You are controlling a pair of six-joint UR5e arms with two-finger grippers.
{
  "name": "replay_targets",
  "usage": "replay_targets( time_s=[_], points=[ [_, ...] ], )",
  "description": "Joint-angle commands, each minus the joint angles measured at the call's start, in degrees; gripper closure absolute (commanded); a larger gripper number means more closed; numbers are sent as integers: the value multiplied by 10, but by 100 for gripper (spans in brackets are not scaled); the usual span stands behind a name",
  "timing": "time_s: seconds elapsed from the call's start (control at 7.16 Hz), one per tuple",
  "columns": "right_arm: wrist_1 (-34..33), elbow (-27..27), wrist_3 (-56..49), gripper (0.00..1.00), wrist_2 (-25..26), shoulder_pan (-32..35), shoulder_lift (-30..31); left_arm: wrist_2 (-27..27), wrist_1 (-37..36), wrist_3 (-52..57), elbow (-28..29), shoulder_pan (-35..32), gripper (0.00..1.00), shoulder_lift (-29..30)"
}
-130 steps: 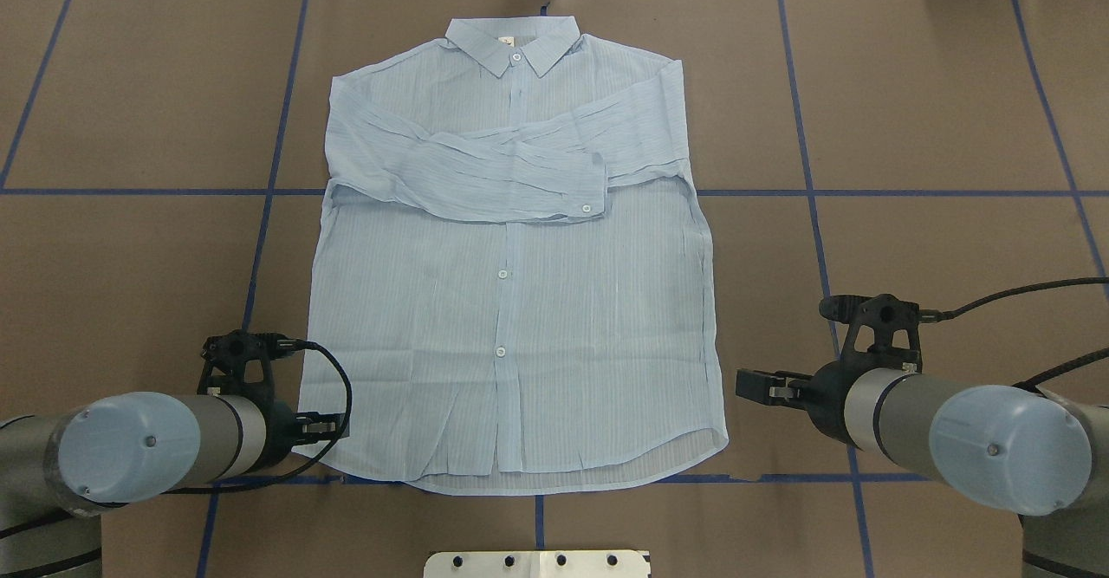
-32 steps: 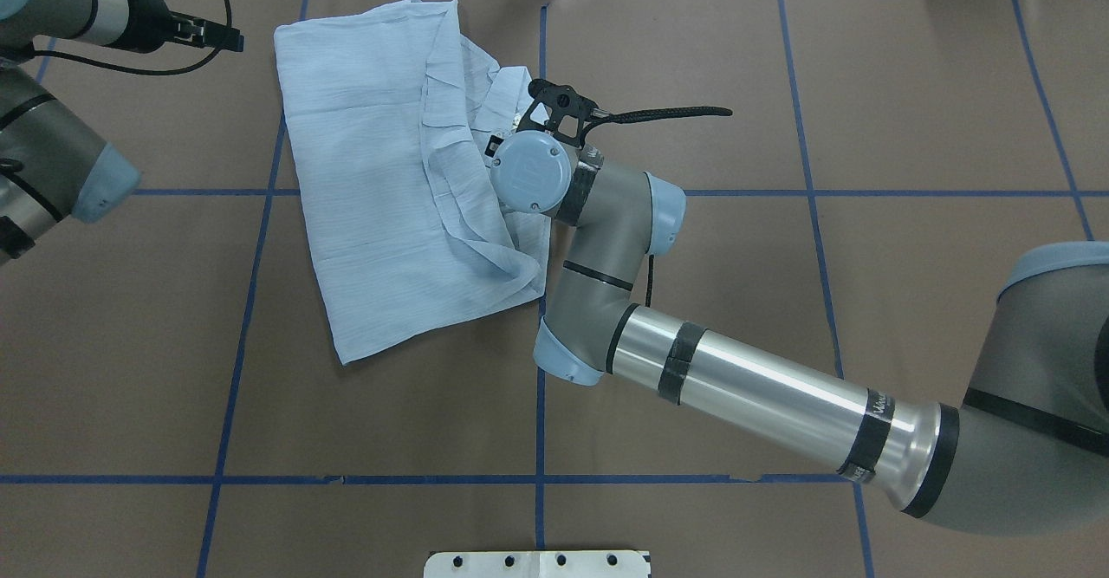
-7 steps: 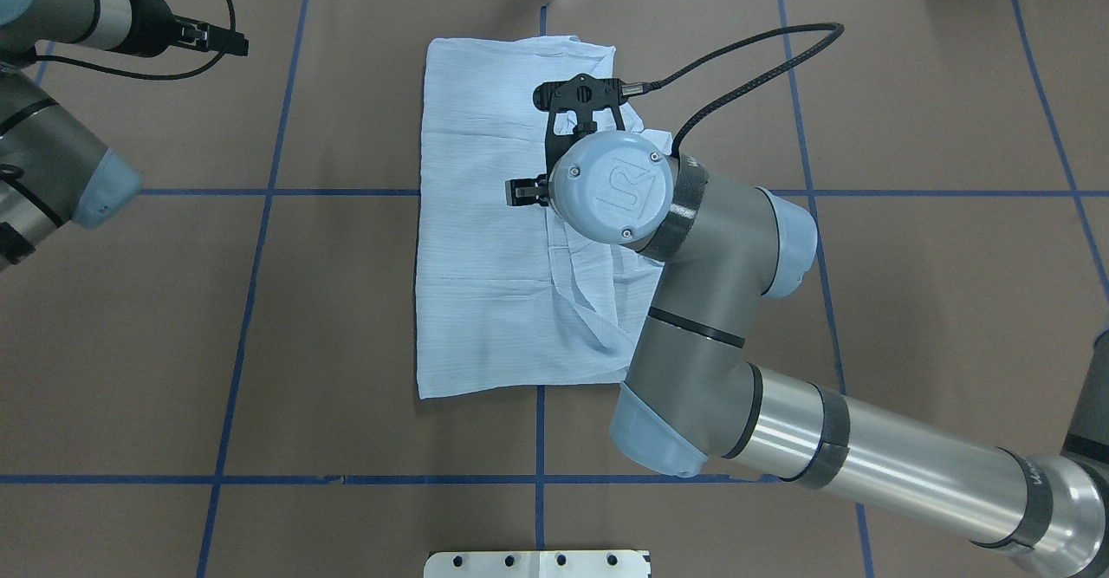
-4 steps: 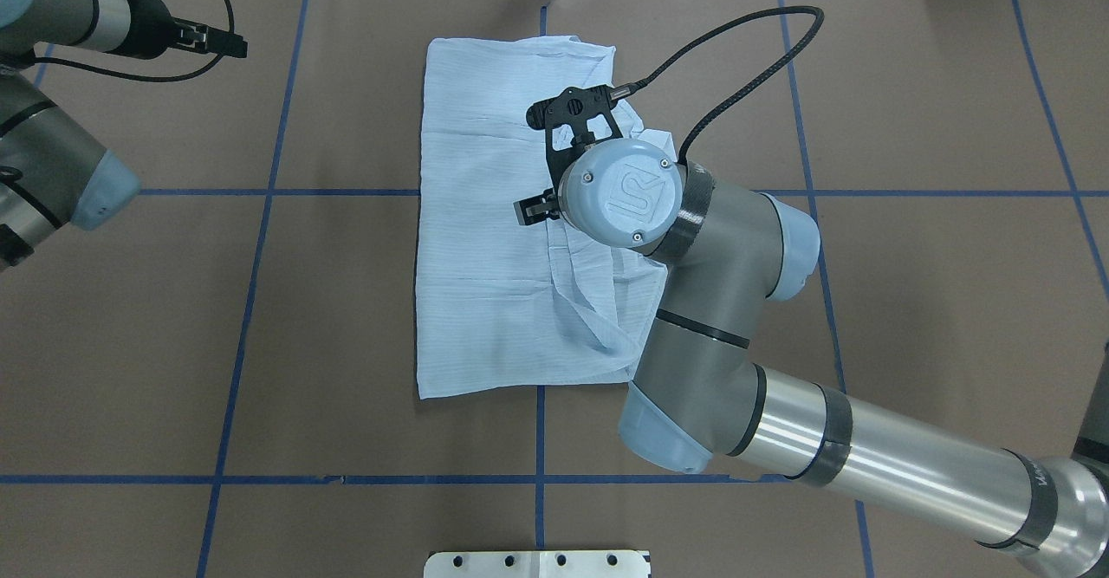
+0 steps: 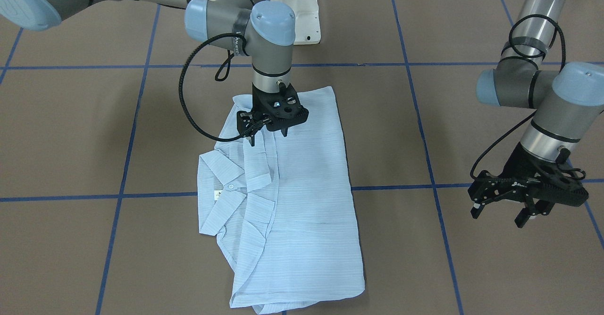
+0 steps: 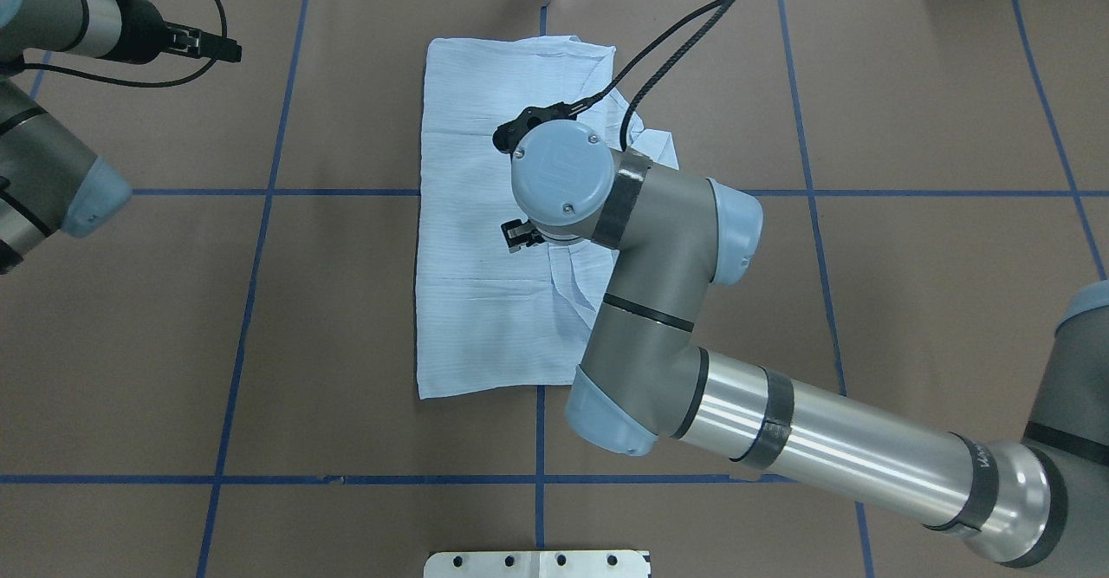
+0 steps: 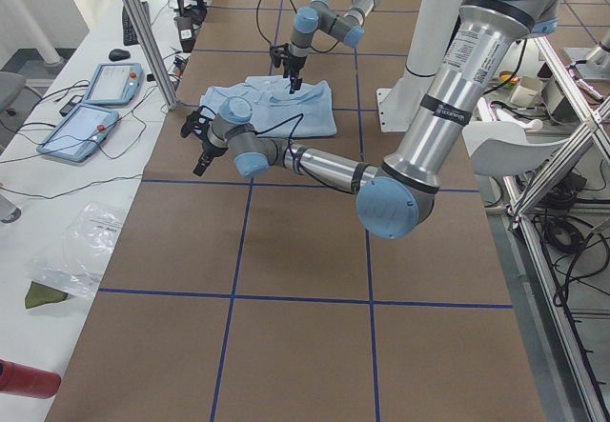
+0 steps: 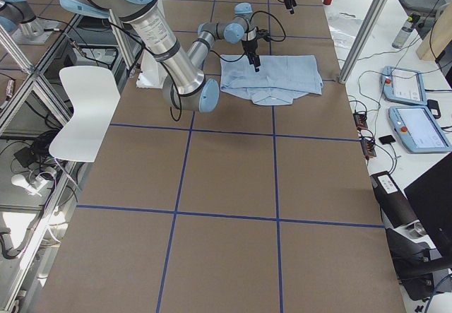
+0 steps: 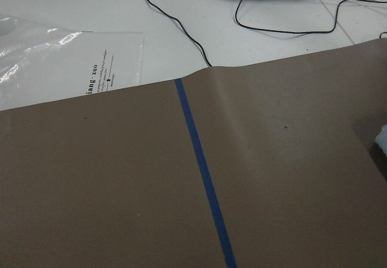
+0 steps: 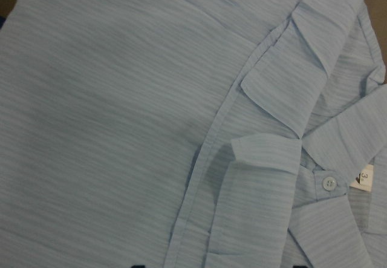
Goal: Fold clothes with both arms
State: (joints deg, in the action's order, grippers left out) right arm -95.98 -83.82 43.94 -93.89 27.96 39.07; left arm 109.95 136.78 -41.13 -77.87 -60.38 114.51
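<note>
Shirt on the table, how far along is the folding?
Done: the shirt lies folded crosswise into a panel. In hand: the right gripper hangs open over its rumpled edge, apparently holding nothing; the left gripper is open, off to the side. Left: the collar and loose pleats stick out past the panel, and a lengthwise fold looks not yet made.

The light-blue pinstriped shirt [image 6: 476,301] lies flat, folded crosswise — collar [image 5: 222,190] peeking out one side — directly under the right gripper [image 6: 517,237].
</note>
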Motion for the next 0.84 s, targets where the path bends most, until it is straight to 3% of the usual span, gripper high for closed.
replay_targets(
  time_s=[0.0, 0.28, 0.42, 0.56, 0.7],
  points=[
    [-38, 23, -54, 21, -3, -20, -13, 0, 0, 0, -1, 0, 0, -1],
    [-45, 34, -55, 35, -2, -42, -15, 0, 0, -1, -1, 1, 0, -1],
    [-45, 38, -62, 56, 0, -46, -13, 0, 1, 0, 0, 1, 0, -2],
    [-46, 42, -67, 62, 2, -47, -13, 0, 1, -1, 0, 1, 0, -1],
    [-46, 41, -68, 79, 2, -47, -13, 0, 1, 0, 0, 1, 0, -1]
  ],
)
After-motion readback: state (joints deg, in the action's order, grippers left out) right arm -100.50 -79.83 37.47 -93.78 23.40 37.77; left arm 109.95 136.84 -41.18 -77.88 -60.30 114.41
